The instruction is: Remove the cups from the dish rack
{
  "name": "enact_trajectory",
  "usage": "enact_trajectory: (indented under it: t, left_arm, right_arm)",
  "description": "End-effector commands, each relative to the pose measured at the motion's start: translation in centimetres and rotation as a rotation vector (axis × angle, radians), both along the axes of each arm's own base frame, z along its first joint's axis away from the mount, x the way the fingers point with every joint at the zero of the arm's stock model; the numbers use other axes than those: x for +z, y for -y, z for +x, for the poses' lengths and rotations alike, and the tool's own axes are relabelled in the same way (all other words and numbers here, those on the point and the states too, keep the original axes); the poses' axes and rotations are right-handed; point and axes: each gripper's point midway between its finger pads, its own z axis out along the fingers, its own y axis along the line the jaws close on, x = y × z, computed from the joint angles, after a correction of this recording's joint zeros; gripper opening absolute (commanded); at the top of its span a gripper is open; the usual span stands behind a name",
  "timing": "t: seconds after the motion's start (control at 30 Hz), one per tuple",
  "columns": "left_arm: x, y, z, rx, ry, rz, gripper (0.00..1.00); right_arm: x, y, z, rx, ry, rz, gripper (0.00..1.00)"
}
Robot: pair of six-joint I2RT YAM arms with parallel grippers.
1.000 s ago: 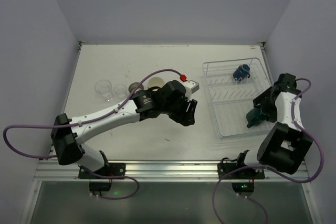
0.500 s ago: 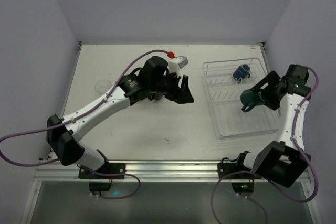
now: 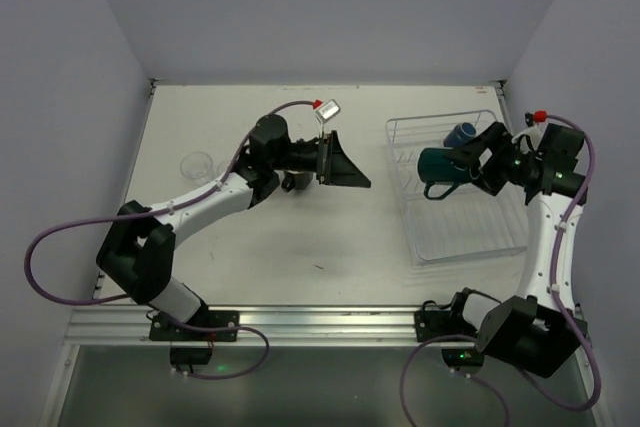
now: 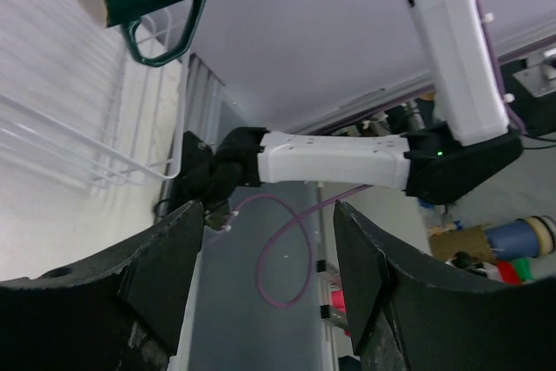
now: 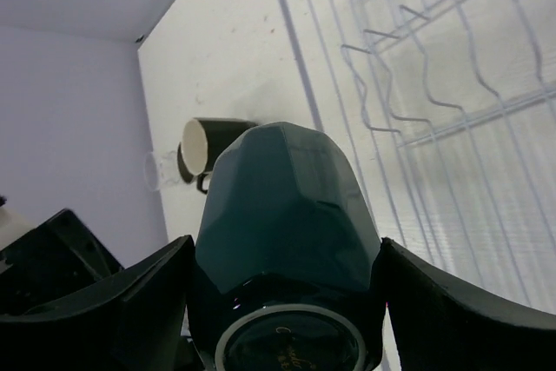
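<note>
Only overhead shows blue cup (image 3: 460, 135); right pincer (image 3: 468, 163) grips teal mug (image 3: 436, 162).

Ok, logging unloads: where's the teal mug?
Top view, right side: the teal mug hangs in the right gripper over the dish rack, beside the blue cup.

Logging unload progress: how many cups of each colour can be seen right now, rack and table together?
Dark teal mug: 1
Blue cup: 1
Dark mugs: 2
Clear glasses: 2
Total: 6 in view; the left arm may hide more.
</note>
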Motion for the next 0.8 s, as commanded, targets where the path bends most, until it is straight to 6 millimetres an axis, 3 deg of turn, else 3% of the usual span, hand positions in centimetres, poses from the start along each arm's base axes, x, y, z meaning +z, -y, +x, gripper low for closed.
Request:
enact_trajectory:
  t: [0.0,0.2,0.33,0.53,0.77]
  left_arm:
    - [4.5,-0.5,-2.1,-0.118,0.044,-0.177,0.66]
    - [4.3,-0.1,-1.4,-0.093,0.035,-0.194,0.67]
    - [4.4,0.0,-1.0,-0.080,0.042,-0.202,0.67]
    - [3.7,0.2,-0.6,-0.059,0.030,-0.189,0.67]
    - [5.5,-0.1,-0.8,-0.034,0.050,-0.230,0.67]
  right_arm:
    - [3.8,-4.3,-1.6,0.217,0.160,0.124,0.00]
    - [5.3,-8.2,-3.7,0.375,0.231,0.242,0.00]
    - [6.6,-9.7,-5.3,0.445,0.273,0.290,0.00]
    - [9.4,-11.0,-7.1,0.515,0.336,0.336,0.00]
    - [10.7,-12.2,-8.0,0.559,0.364,0.348,0.00]
